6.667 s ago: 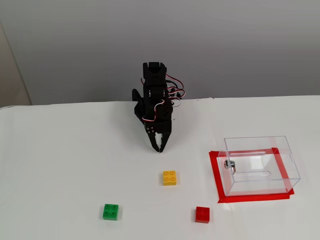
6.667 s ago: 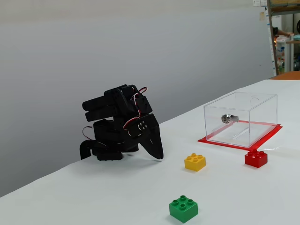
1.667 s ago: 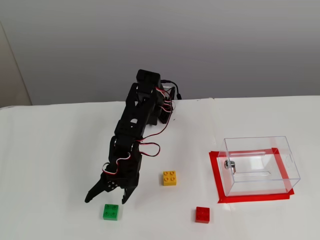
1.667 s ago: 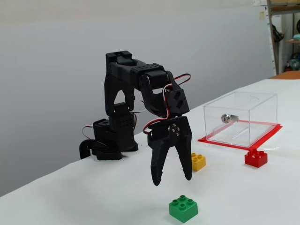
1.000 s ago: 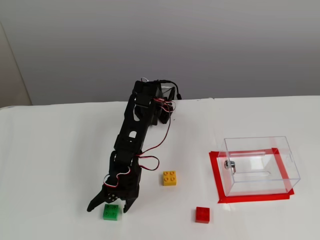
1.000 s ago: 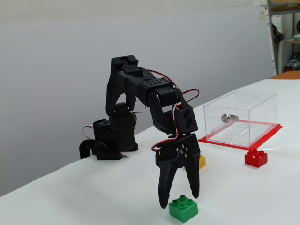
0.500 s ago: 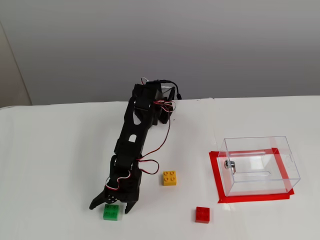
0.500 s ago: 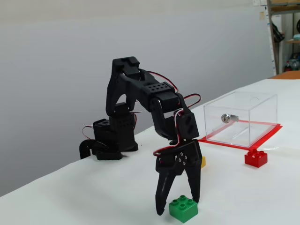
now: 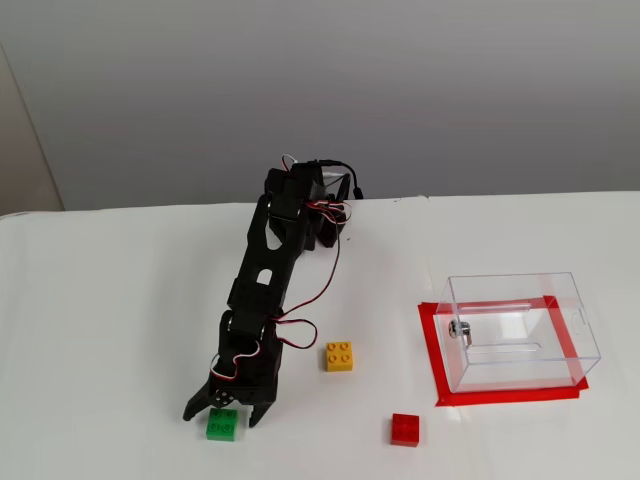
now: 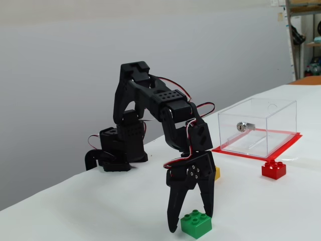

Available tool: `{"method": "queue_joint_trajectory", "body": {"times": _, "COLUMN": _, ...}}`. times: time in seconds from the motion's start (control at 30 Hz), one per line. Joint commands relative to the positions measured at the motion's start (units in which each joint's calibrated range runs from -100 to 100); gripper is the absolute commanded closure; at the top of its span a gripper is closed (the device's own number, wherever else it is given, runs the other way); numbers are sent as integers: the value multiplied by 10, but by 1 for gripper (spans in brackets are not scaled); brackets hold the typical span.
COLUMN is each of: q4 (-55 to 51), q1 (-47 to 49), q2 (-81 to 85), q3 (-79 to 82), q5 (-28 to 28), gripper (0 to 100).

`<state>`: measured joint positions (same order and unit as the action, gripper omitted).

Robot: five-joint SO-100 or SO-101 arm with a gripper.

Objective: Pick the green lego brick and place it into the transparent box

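The green lego brick (image 9: 222, 424) sits on the white table (image 9: 100, 330), lower left of centre in a fixed view, bottom centre in the other (image 10: 196, 224). It rests flat, studs up, not lifted.

The gripper (image 9: 224, 411) is spread wide and straddles the brick: one finger on each side, tips down near the table. In the side-on fixed view (image 10: 190, 223) the near finger stands just beside the brick's left face; the far finger is partly behind the brick. Contact cannot be confirmed.

Step in hand: grasp. Procedure:
1. Hold position; the straddle looks usable.
2. Check the brick is centred between the fingers. It looks slightly offset, so expect it to slide or rotate as the jaws shut.
3. Close slowly till both fingers bear on opposite flat faces, below the studs.
4. Lift straight up before any swing.
5. Route right, clear of the yellow 2x2 brick (image 9: 339, 356) and the red brick (image 9: 405, 429), to the transparent box (image 9: 520, 330) at mid right, which stands on a red tape frame (image 9: 430, 350).

Change vs. the frames 0.5 s earlier: small. The gripper has dropped a little further around the brick, with the fingertips closer to the table. Opening approx. the same. Brick, other bricks and box have not moved.
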<state>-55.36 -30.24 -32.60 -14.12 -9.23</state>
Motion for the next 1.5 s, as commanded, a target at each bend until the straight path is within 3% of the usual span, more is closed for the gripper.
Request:
{"method": "queue_joint_trajectory", "body": {"times": 0.0, "q4": -1, "q1": -9, "q2": 4, "q3": -19, "q5": -1, "gripper": 69}}
{"method": "queue_joint_trajectory", "body": {"times": 0.4, "q4": -4, "q1": -31, "q2": 25, "q3": -19, "q5": -1, "gripper": 85}}
{"method": "queue_joint_trajectory", "body": {"times": 1.07, "q4": -60, "q1": -46, "q2": 299, "q3": -9, "q5": 21, "gripper": 84}}
{"method": "queue_joint_trajectory", "body": {"times": 1.47, "q4": -99, "q1": 74, "q2": 526, "q3": 124, "q5": 36, "gripper": 84}}
